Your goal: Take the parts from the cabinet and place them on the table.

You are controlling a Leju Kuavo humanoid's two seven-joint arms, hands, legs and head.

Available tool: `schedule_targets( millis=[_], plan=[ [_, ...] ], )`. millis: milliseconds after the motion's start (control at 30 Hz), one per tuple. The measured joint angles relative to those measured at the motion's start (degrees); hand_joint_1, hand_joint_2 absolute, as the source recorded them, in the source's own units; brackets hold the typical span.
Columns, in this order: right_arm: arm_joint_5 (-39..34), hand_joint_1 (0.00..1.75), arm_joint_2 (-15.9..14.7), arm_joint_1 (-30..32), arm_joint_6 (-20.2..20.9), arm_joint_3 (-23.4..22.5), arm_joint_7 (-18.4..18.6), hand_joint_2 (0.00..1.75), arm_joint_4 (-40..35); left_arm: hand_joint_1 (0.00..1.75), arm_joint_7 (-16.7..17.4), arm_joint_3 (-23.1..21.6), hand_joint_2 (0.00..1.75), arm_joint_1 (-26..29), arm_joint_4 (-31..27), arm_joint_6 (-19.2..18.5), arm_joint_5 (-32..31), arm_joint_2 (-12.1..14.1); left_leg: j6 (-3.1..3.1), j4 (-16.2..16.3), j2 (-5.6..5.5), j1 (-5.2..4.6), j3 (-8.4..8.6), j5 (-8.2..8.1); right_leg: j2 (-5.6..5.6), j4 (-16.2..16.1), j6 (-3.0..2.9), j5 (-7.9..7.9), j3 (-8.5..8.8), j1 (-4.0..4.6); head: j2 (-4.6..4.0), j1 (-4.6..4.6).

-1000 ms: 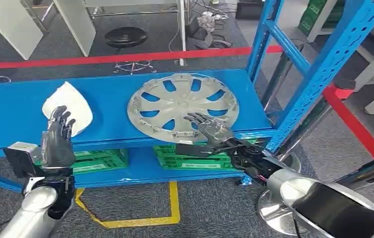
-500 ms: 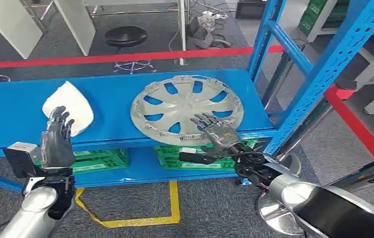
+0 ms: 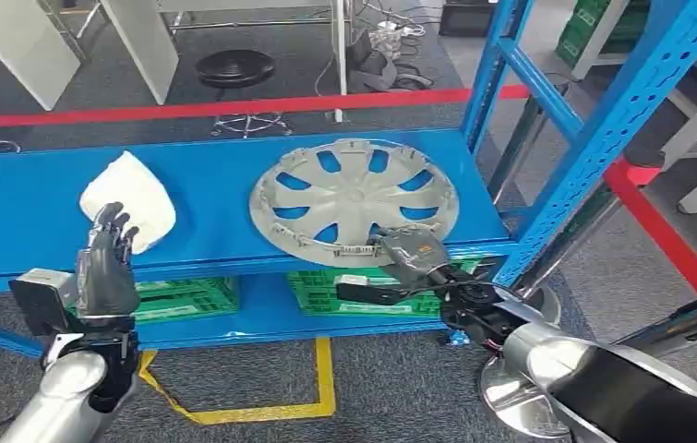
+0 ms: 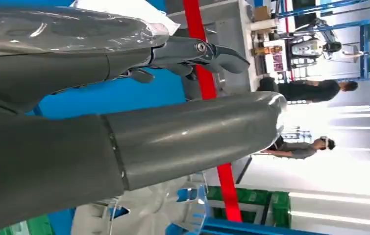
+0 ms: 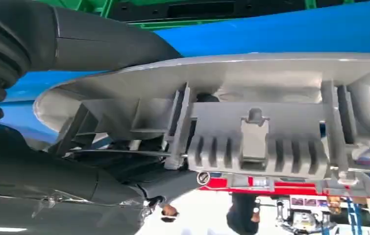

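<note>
Hubcap (image 3: 355,201) lies on the blue shelf (image 3: 224,231), near edge overhanging. Right hand (image 3: 406,251) pinches that rim, thumb under, fingers on top. Left hand (image 3: 107,263) spread, empty, near white part (image 3: 129,209). Risk: 1-sided thin grip, hubcap tilts, slips, drops to floor.

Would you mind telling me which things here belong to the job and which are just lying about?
Part of the job:
- silver wheel cover on the blue shelf, gripped at its near rim by the right hand
- white part, with the left hand just short of it

Lying about:
- green crates
- black stool
</note>
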Motion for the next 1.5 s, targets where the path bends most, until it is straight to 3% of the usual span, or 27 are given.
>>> schedule_targets(
  millis=[500,600,667,767,867,1333,1433,1500],
  plan=[
    [-3.6,1.75,1.0,-1.1,0.5,-2.2,-3.7,1.75,-0.7,0.0,0.0,0.0,0.0,0.8,0.0,-0.1,-0.4,0.3,0.0,0.0,0.02,0.0,0.0,0.0,-0.04,0.0,0.0,0.0,0.0,0.0,0.0,0.02],
    [-7.5,1.75,1.0,-1.6,2.6,-3.9,-5.4,1.75,-2.5,0.0,0.0,0.1,0.0,1.0,0.0,-0.1,-0.6,0.3,0.0,0.0,0.03,0.0,0.0,0.0,-0.02,0.0,-0.02,0.03,0.0,0.0,0.0,0.0],
    [-11.6,1.75,1.0,-2.0,6.1,-5.4,-6.1,1.75,-5.0,0.0,0.0,0.1,0.0,1.1,0.0,-0.4,-0.7,0.4,0.01,0.0,0.07,0.0,0.02,0.01,0.03,0.0,0.01,0.09,0.0,0.0,0.0,0.0],
    [-16.7,1.75,0.8,-2.2,12.1,-7.9,-4.2,1.75,-11.5,0.0,0.0,0.1,0.0,1.3,0.0,-0.6,-0.8,0.4,0.0,0.0,0.21,0.0,0.09,0.01,0.2,0.0,0.0,0.14,0.0,0.0,0.0,0.0],
    [-18.0,1.75,0.5,-1.9,14.9,-9.5,-2.8,1.75,-16.9,0.0,0.0,0.2,0.0,1.3,0.0,-0.7,-0.9,0.4,0.01,0.0,0.23,0.0,0.09,0.01,0.22,0.0,0.02,0.17,-0.03,0.0,0.0,0.0],
    [-18.2,1.75,-0.4,1.0,14.9,-12.9,-2.8,1.75,-26.4,0.0,0.0,0.2,0.0,1.3,0.0,-0.7,-0.9,0.4,0.01,0.0,0.18,0.0,-0.24,0.01,0.19,0.0,0.03,0.14,-0.34,0.0,0.0,0.0],
    [-20.9,1.75,-0.5,1.3,15.5,-13.4,-3.3,1.75,-28.1,0.0,0.0,0.2,0.0,1.3,0.0,-0.8,-0.9,0.4,0.01,0.0,0.19,0.0,-0.27,0.01,0.2,0.0,0.03,0.14,-0.39,0.0,0.0,0.0],
    [-23.8,1.75,-0.9,1.8,17.4,-14.0,-1.4,1.75,-31.2,0.0,0.0,0.2,0.0,1.3,0.0,-0.9,-0.8,0.4,0.01,0.0,0.2,0.0,-0.27,0.01,0.21,0.0,0.03,0.14,-0.4,0.0,0.0,0.0]
  ],
)
